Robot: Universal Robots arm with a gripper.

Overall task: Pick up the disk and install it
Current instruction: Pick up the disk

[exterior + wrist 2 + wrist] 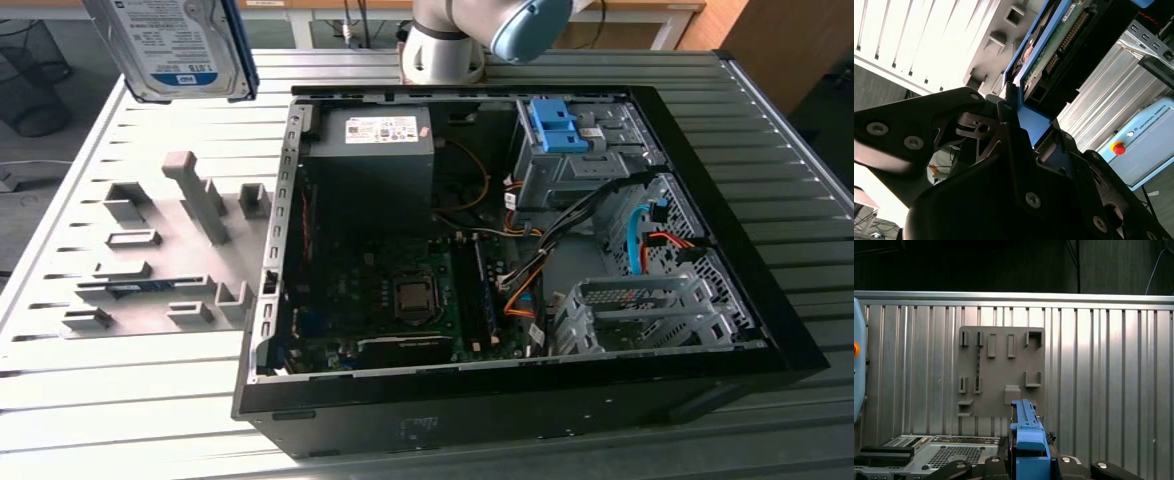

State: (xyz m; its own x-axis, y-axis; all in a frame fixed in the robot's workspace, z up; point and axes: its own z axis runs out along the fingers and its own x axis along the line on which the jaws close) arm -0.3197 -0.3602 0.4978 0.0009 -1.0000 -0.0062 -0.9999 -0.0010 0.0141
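The disk [176, 45], a silver-grey drive with a white-and-blue label and blue side rails, hangs in the air above the far left corner of the table in the exterior view. In the second wrist view my gripper [1021, 107] is shut on it; the black fingers [1009, 125] clamp the blue rail, and the disk [1054, 45] shows its green circuit board. In the first wrist view the disk [1029, 432] stands edge-on between the jaws of my gripper [1029, 460], above the grey holder board [1001, 370].
An open black computer case [747, 330] lies on the slatted metal table [801, 180], with a light-blue bracket [558, 125] in its drive cage and a black box with a white sticker [374, 150]. The grey holder board [160, 260] lies at its left. The arm's base [447, 45] stands behind.
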